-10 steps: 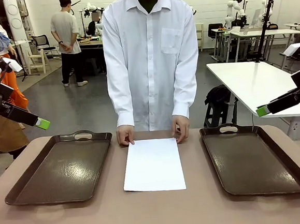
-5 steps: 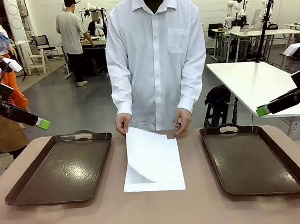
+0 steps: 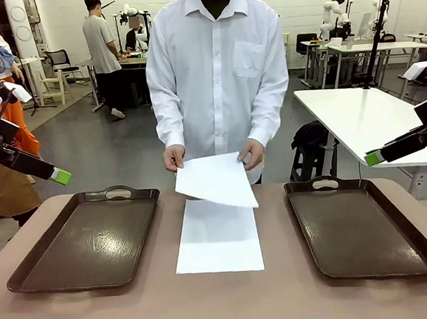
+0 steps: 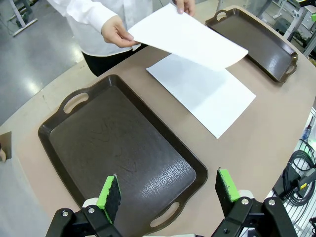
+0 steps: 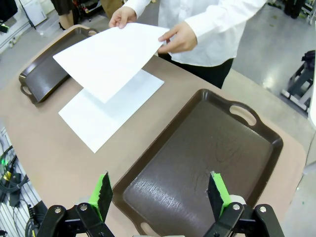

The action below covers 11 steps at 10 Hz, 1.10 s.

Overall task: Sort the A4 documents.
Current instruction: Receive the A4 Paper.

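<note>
A pile of white A4 documents lies flat on the table between two dark brown trays. The person's hands hold one sheet by its far edge, tilted in the air above the pile. The wrist views show the same held sheet over the pile. My left gripper hangs open and empty above the left tray; it sits at the left edge in the front view. My right gripper hangs open and empty above the right tray, at the right edge.
The left tray and right tray have nothing in them, each with handle cut-outs. The person in a white shirt stands at the table's far edge. Cables hang off the table side. White tables and other people stand farther back.
The person has lifted the top sheet off the pile, from flat on the table to held tilted above it. Both arms have stayed still.
</note>
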Each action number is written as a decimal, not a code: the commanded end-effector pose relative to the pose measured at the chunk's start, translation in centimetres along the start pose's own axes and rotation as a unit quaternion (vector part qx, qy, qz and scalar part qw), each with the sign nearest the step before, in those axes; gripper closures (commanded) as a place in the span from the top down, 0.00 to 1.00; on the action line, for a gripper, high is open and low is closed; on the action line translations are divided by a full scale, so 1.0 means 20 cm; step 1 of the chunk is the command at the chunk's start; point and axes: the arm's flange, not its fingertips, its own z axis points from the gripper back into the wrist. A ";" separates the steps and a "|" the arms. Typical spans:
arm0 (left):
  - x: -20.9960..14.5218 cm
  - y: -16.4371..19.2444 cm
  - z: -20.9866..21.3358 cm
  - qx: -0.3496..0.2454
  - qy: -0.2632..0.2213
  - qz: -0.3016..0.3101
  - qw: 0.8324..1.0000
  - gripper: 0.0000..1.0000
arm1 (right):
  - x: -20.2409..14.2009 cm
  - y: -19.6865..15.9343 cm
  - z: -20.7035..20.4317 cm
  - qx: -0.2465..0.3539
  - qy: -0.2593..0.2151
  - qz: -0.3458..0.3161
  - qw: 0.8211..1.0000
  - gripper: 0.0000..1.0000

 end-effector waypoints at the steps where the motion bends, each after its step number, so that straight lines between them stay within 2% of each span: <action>1: 0.00 0.00 0.01 -0.001 -0.003 -0.001 1.000 1.00 | 0.00 0.00 0.00 0.000 -0.001 -0.001 1.000 1.00; 11: 0.00 0.00 0.01 -0.001 -0.003 -0.001 1.000 1.00 | 0.00 0.00 0.00 0.000 -0.001 -0.001 1.000 1.00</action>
